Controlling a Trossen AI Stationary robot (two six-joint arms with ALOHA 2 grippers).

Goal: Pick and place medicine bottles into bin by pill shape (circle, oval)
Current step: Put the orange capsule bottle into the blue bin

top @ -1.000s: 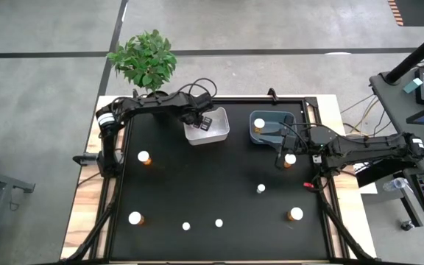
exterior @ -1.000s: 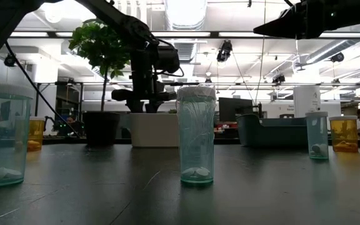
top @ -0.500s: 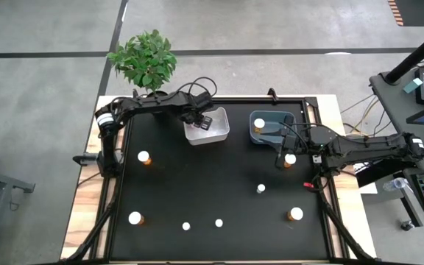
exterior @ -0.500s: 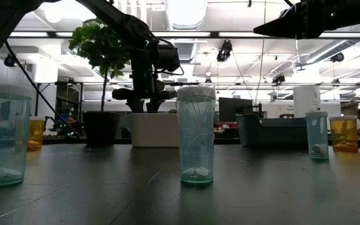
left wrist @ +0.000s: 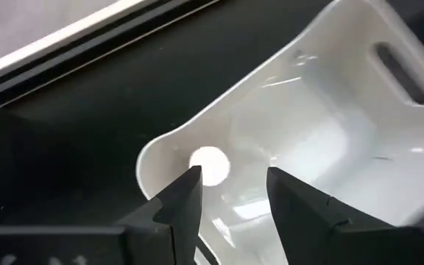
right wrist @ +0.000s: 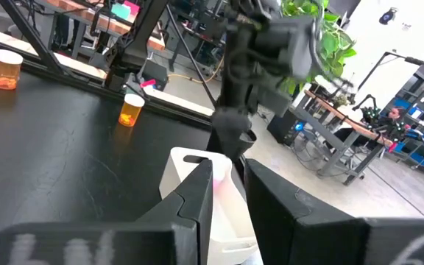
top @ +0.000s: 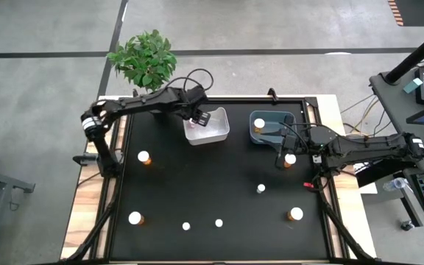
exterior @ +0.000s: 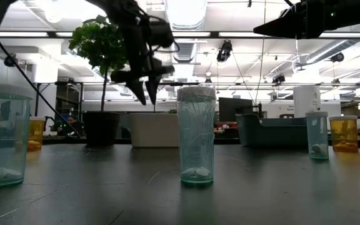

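The left gripper (top: 199, 115) has lifted from the white bin (top: 216, 132), fingers apart and empty, leaving a white-capped bottle (left wrist: 209, 163) inside, apparently sorted, while the right gripper (top: 280, 159), fingers narrowly parted, hangs beside an amber bottle (top: 290, 159) on the black table (top: 197, 184) in a bright workshop.

We see a white bin (top: 207, 126), a blue-grey bin (top: 271, 126), white-capped amber bottles (top: 144, 157) and a black tabletop (top: 212, 184).

Glossy white plastic bin (left wrist: 330, 140) — smooth
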